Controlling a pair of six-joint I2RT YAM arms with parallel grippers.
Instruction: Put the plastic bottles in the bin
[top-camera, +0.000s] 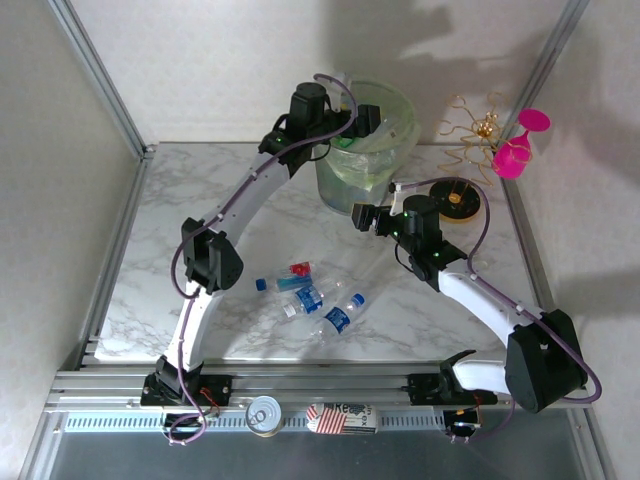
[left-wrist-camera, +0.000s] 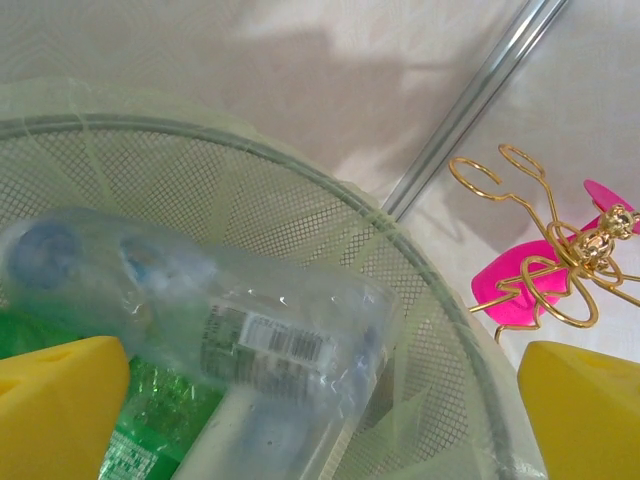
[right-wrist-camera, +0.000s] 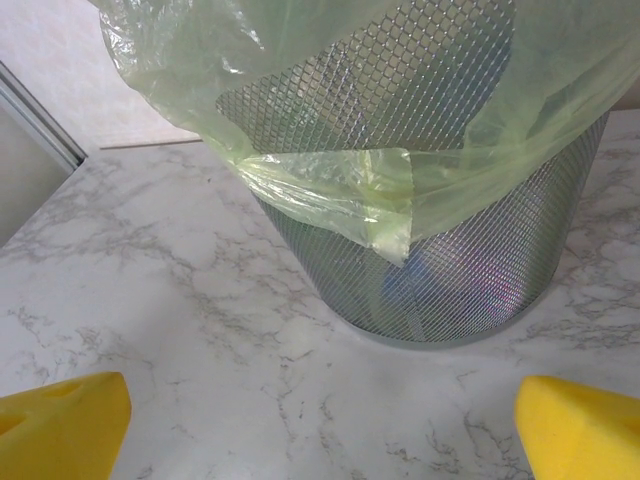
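— How's the left pincer (left-wrist-camera: 320, 415) looking?

— Spread wide. Its yellow pads (left-wrist-camera: 60, 405) are far apart and gripping nothing. It hangs over the mouth of the bin (top-camera: 360, 175), which stands at the far middle of the table (top-camera: 200, 200).

— What's under it?

— A clear bottle (left-wrist-camera: 250, 330) with a barcode label lies on its side inside the bin, below the pads. I can't tell whether it touches them. A green bottle (left-wrist-camera: 150, 430) lies beneath that one.

— And the right pincer (right-wrist-camera: 320, 420)?

— Wide as well, and empty. It sits low over the table on the near side of the bin, pointing at the bin's foot, close but apart from it. From there you see the bin is wire mesh with a thin pale green liner draped over the rim.

— Any bottles outside?

— Yes, three bottles (top-camera: 305, 298) lie on their sides on the table between the two arms, close together. One has a red label, the other two blue.

— Anything else about?

— A pink goblet (top-camera: 515, 150) hangs right of the bin on a gold wire stand (top-camera: 480, 130). A tin can (top-camera: 265, 413) sits on the rail at the near edge.
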